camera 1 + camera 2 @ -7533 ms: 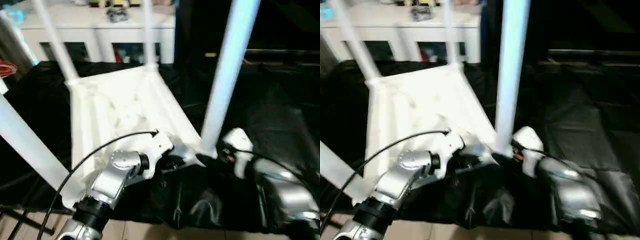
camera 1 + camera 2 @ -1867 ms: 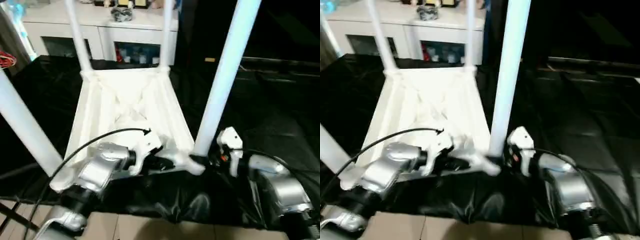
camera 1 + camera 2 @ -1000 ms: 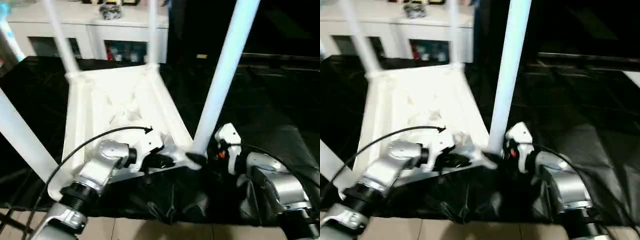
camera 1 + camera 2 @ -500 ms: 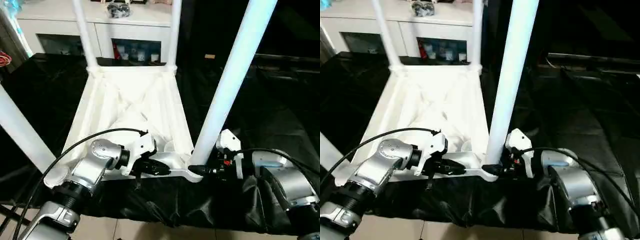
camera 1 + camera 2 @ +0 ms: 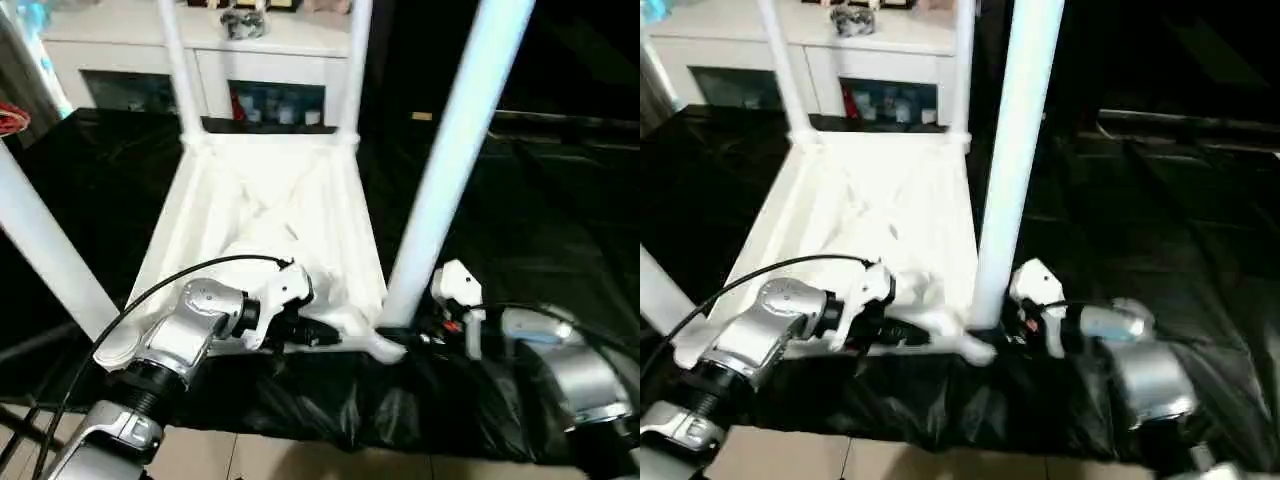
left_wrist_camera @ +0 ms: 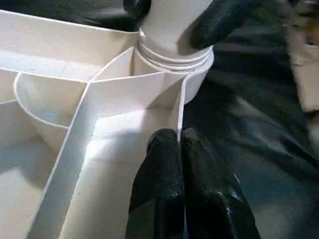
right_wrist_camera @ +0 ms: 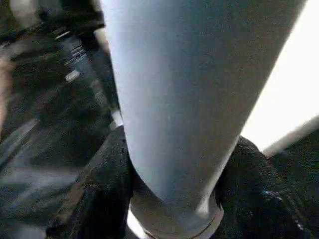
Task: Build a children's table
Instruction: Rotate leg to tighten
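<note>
The table (image 5: 265, 215) lies upside down on the black cloth (image 5: 540, 220), its ribbed underside facing up and four legs standing in the corner sockets, two toward twelve o'clock and two near the robot. It looks like light, stiff moulded plastic, smooth and likely slippery. The thin side wall should give a firm pinch, while a leg is probably best taken low by its socket, where it has least leverage to wobble.

The near leg (image 5: 440, 170) at about four o'clock of the top stands upright. The right gripper (image 7: 169, 196) straddles its base just above the socket collar, one black finger (image 7: 97, 191) on each side, closed about it. The left gripper (image 6: 179, 149) has its fingers pressed together on the top's thin side wall right beside that same socket.

Compared with a second ago, the right fingers have drawn in around the leg; the left pinch is unchanged, and the table lies in much the same place.
</note>
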{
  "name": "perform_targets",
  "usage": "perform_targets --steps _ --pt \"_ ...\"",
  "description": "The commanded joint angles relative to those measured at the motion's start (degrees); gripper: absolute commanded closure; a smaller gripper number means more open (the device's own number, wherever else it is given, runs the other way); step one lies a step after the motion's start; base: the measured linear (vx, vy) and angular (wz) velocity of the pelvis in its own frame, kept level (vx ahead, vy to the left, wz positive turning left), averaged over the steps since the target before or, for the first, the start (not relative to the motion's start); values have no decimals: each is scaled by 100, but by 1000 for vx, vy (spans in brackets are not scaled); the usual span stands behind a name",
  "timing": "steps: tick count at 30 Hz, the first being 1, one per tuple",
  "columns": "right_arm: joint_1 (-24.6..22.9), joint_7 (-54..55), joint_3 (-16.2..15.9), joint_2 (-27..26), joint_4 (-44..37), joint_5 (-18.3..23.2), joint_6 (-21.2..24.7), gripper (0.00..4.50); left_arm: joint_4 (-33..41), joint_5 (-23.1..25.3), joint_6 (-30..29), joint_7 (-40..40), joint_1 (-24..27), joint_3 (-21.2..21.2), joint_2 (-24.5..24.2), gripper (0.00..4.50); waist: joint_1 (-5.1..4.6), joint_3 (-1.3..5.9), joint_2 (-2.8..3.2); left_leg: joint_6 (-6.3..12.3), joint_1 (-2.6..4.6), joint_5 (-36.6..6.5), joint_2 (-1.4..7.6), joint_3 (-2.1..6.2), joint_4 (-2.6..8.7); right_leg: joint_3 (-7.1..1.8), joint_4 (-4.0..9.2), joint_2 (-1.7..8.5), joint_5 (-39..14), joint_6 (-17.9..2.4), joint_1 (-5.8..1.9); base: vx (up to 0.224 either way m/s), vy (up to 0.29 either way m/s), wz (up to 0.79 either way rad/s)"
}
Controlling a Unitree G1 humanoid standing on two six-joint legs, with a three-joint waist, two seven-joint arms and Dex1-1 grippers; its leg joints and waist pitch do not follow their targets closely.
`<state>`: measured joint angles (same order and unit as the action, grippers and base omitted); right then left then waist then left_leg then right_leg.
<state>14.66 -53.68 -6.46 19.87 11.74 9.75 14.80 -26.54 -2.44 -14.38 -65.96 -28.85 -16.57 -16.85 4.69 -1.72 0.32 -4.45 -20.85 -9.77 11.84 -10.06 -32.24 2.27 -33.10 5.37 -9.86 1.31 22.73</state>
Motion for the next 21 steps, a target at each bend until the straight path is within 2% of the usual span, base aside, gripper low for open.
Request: perform_targets --steps 1,2,4,6,7,8,9,10,11,12,13,15,16,17,18,19,20,21 --pt "-155 302 -488 -471 157 -17 289 250 244 -33 -145 619 -37 -30 449 450 -35 175 15 -187 74 -2578 69 46 470 -91 503 206 -2827 -803 -137 -58 4 -7" --pt "-150 851 -389 -793 260 -92 349 251 391 -28 -309 842 34 -28 627 450 -65 167 29 -214 48 -2673 66 83 492 -66 535 220 -3167 -643 -153 -54 7 -11" --pt "-148 1139 -378 -1060 279 -94 369 251 504 32 -408 1017 83 -75 765 450 -167 138 33 -221 68 -2939 43 127 487 -20 633 225 -3677 -428 -92 -27 3 -6" --pt "-53 1787 -327 -1558 401 -186 497 251 644 148 -479 1209 138 -232 970 450 -237 119 45 -226 74 -3111 33 153 493 17 688 223 -3902 -328 -66 0 0 0" --pt "-6 1941 -330 -1655 454 -244 501 251 661 168 -491 1256 142 -269 1018 450 -287 119 62 -236 71 -3229 16 185 499 74 716 219 -4029 -251 -90 0 0 0" --pt "18 1960 -347 -1669 470 -271 482 251 663 180 -486 1252 143 -294 1028 450 -314 110 79 -232 76 -3319 22 199 510 102 735 215 -4049 -229 -97 -40 25 -18" --pt "78 2008 -395 -1711 506 -356 429 251 675 221 -482 1248 148 -364 1056 450 -363 111 115 -213 66 -3467 28 234 530 167 760 209 -3937 -199 -150 -40 25 -18" --pt "89 1948 -390 -1691 475 -346 405 251 658 239 -472 1231 145 -388 1047 450 -378 97 171 -204 92 -3662 46 263 563 225 785 207 -3782 -221 -180 -43 40 -18" --pt "89 1948 -390 -1691 475 -346 405 251 658 239 -472 1231 145 -388 1047 450 -392 85 176 -192 107 -3770 52 275 578 255 804 199 -3722 -231 -189 0 0 0" --pt "87 1859 -271 -1650 382 -230 464 216 621 249 -471 1203 129 -385 1004 450 -404 81 201 -162 163 -3899 64 280 584 297 838 205 -3548 -293 -199 0 0 0" --pt "85 1850 -247 -1632 367 -211 479 216 616 252 -472 1200 125 -377 991 450 -412 73 198 -143 168 -3913 61 276 584 310 848 206 -3500 -313 -200 0 0 0" --pt "56 1649 -114 -1384 267 -132 578 179 570 265 -461 1131 81 -294 845 450 -412 67 186 -115 209 -3801 41 249 553 314 874 244 -3525 -363 -168 0 0 0" --pt "45 1597 -92 -1319 248 -142 582 179 561 270 -456 1118 73 -276 805 450 -417 67 159 -102 198 -3747 38 241 547 308 876 252 -3538 -361 -166 0 0 0" --pt "32 1520 -83 -1223 228 -161 578 173 536 274 -421 1087 63 -259 750 450 -413 71 157 -86 173 -3649 44 238 553 286 850 264 -3491 -383 -175 0 0 0" --pt "18 1402 -126 -1105 204 -207 541 147 520 277 -398 1046 59 -244 700 450 -402 80 162 -85 157 -3566 48 231 557 263 828 271 -3409 -417 -183 0 0 0" --pt "18 1402 -126 -1105 204 -207 541 147 520 277 -398 1046 59 -244 700 450 -395 89 159 -79 147 -3506 51 227 559 248 808 277 -3335 -446 -190 0 0 0" --pt "14 1375 -137 -1081 199 -215 533 138 517 277 -395 1038 59 -241 692 450 -378 99 160 -72 130 -3367 62 211 565 207 773 289 -3141 -547 -184 0 0 0" --pt "-38 1012 -269 -797 115 -281 458 134 487 275 -342 916 59 -217 576 450 -377 113 88 -46 100 -3203 70 190 562 181 739 280 -2938 -631 -200 0 0 0"
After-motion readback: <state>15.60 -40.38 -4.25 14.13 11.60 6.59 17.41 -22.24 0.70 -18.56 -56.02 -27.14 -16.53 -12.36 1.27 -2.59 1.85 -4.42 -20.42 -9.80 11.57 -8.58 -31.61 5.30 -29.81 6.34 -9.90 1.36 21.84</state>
